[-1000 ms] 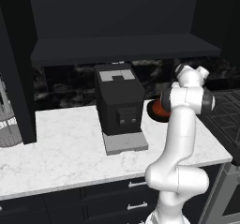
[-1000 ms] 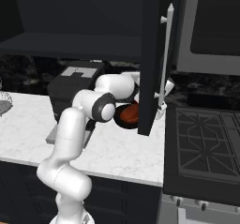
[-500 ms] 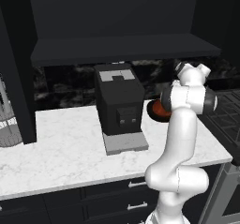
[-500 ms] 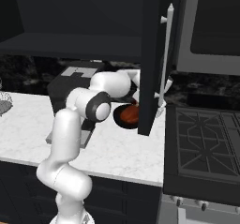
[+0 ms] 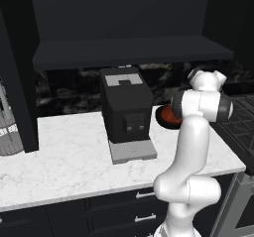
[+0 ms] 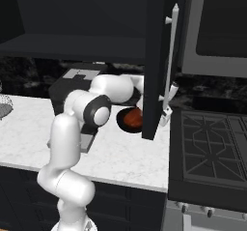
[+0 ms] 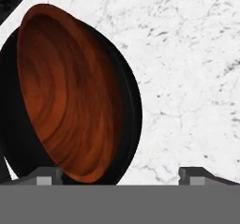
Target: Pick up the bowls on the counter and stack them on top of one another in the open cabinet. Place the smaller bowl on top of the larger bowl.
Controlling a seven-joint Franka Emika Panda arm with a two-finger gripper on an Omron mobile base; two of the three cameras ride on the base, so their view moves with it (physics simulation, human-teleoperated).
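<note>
The reddish-orange bowl (image 7: 65, 96) lies close in front of the hand, its red-brown inside facing me. Glossy black of the black bowl (image 7: 129, 115) rings it; I cannot tell whether the orange bowl sits inside it. Both rest on the white marbled counter (image 7: 187, 68), right of the coffee machine, where the orange bowl (image 5: 170, 115) (image 6: 131, 120) peeks out behind the arm. My gripper (image 7: 121, 177) is open, fingertips wide apart, with the bowls' near edge between them. The black cabinet's bottom board (image 5: 129, 52) hangs above.
A boxy black coffee machine (image 5: 126, 107) stands on the counter left of the bowls. The open cabinet door (image 6: 155, 56) hangs in front of the wrist. A stove (image 6: 207, 152) adjoins the counter's right end. A wire basket (image 5: 7, 127) sits far left.
The arm's elbow has rolled a little while the hand stays by the bowls. The bowls have not moved.
</note>
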